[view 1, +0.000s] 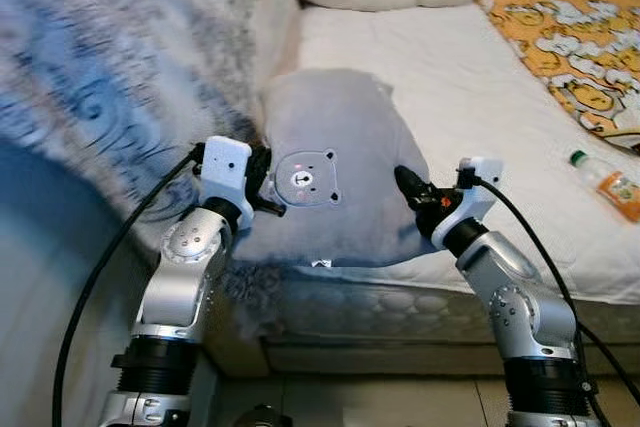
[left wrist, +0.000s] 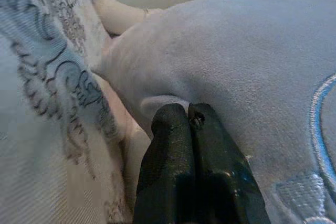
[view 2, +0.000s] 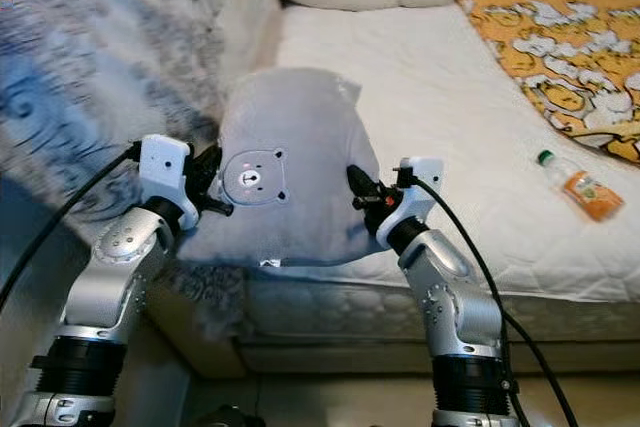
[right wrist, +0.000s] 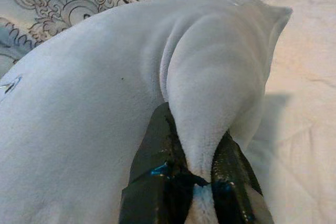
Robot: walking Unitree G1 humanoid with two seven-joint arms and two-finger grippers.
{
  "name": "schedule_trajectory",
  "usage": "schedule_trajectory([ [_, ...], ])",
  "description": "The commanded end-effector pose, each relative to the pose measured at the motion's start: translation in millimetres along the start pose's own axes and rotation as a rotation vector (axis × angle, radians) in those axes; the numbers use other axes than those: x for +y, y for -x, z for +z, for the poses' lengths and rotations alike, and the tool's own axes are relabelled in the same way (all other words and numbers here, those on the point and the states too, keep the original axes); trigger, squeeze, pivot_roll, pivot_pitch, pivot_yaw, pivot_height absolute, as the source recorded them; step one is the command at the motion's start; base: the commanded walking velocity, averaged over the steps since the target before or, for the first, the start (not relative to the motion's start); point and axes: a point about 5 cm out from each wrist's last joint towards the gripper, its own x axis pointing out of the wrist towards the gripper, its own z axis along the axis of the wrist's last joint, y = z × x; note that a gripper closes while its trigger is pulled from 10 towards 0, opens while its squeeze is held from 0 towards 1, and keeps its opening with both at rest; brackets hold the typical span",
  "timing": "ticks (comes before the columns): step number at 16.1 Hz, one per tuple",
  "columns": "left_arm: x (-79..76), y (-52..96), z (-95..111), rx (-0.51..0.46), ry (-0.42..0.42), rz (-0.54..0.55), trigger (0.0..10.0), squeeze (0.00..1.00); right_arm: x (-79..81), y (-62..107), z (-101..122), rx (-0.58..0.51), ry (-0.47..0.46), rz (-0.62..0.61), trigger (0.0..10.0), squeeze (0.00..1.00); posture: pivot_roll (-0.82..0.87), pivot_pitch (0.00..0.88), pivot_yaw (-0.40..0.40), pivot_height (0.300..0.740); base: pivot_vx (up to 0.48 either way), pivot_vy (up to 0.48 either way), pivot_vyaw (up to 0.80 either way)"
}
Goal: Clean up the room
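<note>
The grey pillow [view 1: 335, 172] with a bear face sits at the near edge of the bed [view 1: 470, 97]. The left gripper [left wrist: 188, 124], at the pillow's 9 o'clock side, is clenched with both fingers pressed together against the fabric. The right gripper [right wrist: 197, 153], at 3 o'clock, pinches a fold of the pillow. A bottle [view 1: 606, 184] lies well apart, at 3 o'clock.

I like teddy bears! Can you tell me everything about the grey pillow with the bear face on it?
The grey pillow looks soft and fuzzy, with a small round bear face patch stitched on its front and a tiny tag at its bottom edge. It is lifted at the near edge of the bed, its far end resting on the mattress. The left gripper is shut on its left side, and the right gripper pinches a fold of its right edge.
</note>
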Motion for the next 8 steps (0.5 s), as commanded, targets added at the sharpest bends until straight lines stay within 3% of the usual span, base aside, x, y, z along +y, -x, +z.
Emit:
schedule_trajectory([
  [1, -6.1, -2.3, 11.3, -0.045, -0.028, -0.022, 10.0, 0.00, 0.9, -1.6, 8.8, -0.040, 0.006, 0.023, 10.0, 0.00, 0.00, 0.000, 0.016, 0.740, 0.000, 0.000, 0.00],
  [5, -8.2, -1.8, 11.7, -0.051, -0.037, -0.035, 10.0, 0.00, 0.3, -1.4, 7.6, -0.026, 0.016, 0.032, 10.0, 0.00, -0.01, 0.000, 0.013, 0.740, 0.000, 0.000, 0.00],
  [8, -10.1, -2.4, 12.5, -0.054, -0.044, -0.048, 10.0, 0.00, -1.4, -0.9, 8.9, -0.028, 0.021, 0.028, 10.0, 0.00, -0.01, 0.000, 0.016, 0.740, 0.245, 0.000, 0.00],
])
